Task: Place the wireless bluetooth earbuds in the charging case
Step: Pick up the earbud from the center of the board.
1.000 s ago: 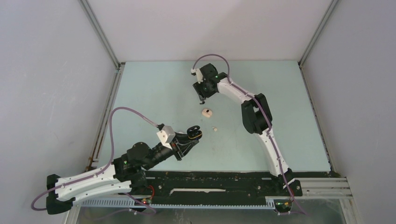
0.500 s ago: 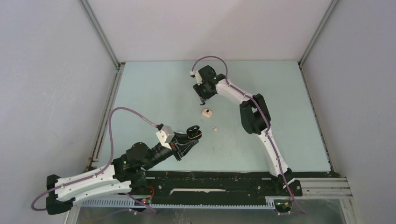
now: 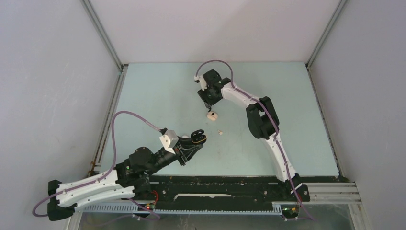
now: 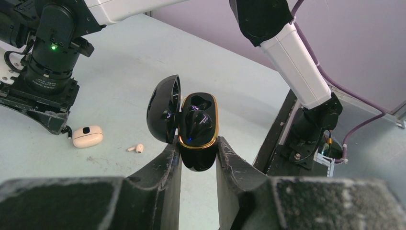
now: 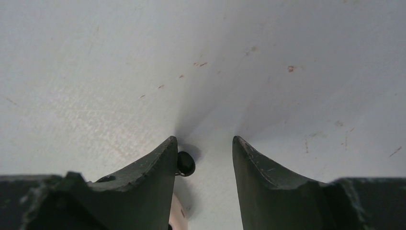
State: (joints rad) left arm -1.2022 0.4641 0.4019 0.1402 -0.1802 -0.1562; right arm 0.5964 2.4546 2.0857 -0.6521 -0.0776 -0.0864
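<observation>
The pale green surface (image 3: 158, 96) lies open across its left half and along the far edge, with wide room to pass. The middle is crowded. A beige-pink pebble-shaped case (image 3: 212, 115) lies just below the right jaws, and a tiny white earbud (image 3: 219, 132) sits near it, apart. A small black round bud (image 5: 186, 163) touches the finger on the left of the right wrist view, and the rest of that gap is free. A glossy black case with a gold rim (image 4: 197, 129), lid open, fills the left jaws. Grey walls (image 3: 57, 96) close three sides.
</observation>
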